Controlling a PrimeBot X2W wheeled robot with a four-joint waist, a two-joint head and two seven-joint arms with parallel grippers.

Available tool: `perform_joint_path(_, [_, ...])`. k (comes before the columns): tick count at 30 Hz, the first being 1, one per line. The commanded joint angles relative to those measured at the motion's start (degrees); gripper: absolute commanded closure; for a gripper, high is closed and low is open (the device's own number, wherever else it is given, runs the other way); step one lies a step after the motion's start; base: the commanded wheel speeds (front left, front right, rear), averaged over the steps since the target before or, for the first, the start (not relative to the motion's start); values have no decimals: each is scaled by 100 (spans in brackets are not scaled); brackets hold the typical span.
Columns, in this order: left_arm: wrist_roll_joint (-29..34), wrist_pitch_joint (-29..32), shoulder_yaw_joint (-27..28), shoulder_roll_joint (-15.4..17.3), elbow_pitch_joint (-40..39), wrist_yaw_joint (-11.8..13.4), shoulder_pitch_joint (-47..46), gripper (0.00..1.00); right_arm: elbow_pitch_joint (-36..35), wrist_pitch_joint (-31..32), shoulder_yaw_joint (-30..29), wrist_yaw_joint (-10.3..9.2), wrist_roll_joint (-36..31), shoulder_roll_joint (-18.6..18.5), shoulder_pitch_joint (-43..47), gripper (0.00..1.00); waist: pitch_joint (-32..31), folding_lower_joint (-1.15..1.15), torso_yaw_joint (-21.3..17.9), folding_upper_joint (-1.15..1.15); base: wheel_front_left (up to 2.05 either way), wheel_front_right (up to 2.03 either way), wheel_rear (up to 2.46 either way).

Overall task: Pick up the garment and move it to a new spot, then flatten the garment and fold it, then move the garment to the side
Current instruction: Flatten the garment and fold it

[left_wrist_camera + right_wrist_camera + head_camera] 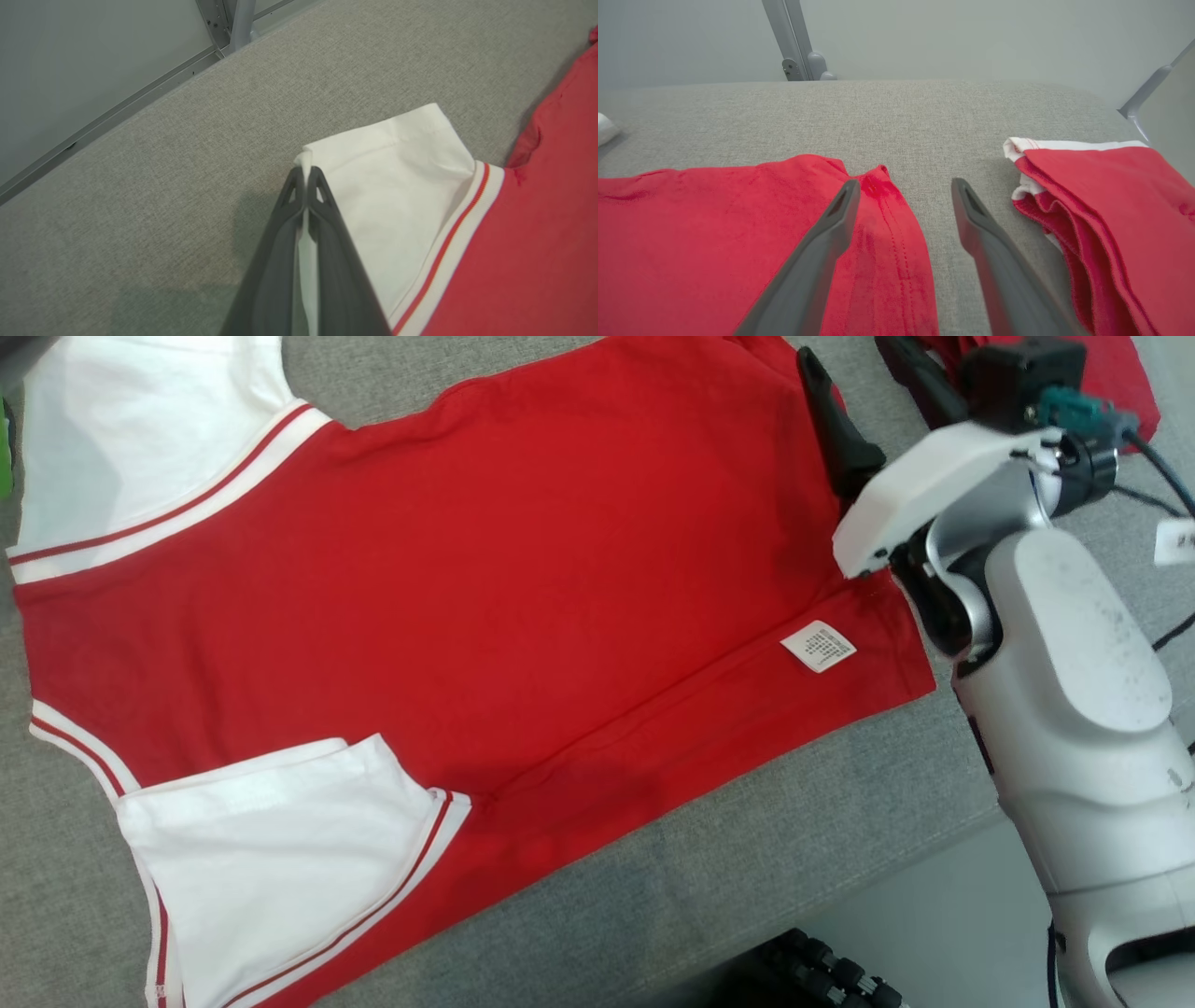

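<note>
The garment (523, 588) is a red shirt with white sleeves, spread flat on the grey table (747, 859). A white care label (818, 646) lies near its hem. My left gripper (306, 173) is shut on the corner of a white sleeve (397, 186), and a strip of white cloth runs between the fingers. My right gripper (848, 355) hovers open over the hem's far corner. In the right wrist view the right gripper (906, 186) has one finger over the red hem (878, 242) and the other over bare table, with nothing between them.
A folded stack of red and white garments (1111, 210) lies just right of the right gripper, also at the table's far right (1120, 383). Metal frame posts (794, 46) stand beyond the far edge. The table's front edge (896, 859) runs diagonally at lower right.
</note>
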Motion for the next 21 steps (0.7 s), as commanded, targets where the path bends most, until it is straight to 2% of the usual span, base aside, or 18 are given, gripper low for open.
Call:
perform_joint_path(1, [-16,-45,-39,42,-25,-27,-115,100,99,243,-30,-3,-160,6,-235,0,6,0,64,0,0,0,0])
perform_joint_path(7, [-77,-168,-226,27,-152,-27,-262,100,744,1758,-80,-4,-568,192,-1035,0,76,0,224,0,0,0,0])
perform_joint_path(10, [-88,-212,-298,35,-195,-27,-328,100,910,2271,-111,-4,-796,191,-1299,0,106,0,271,0,0,0,0])
perform_joint_path(21, [-137,-307,-453,31,-260,-23,-457,100,1041,2391,-253,-4,-1221,289,-1496,1,177,0,349,0,0,0,0])
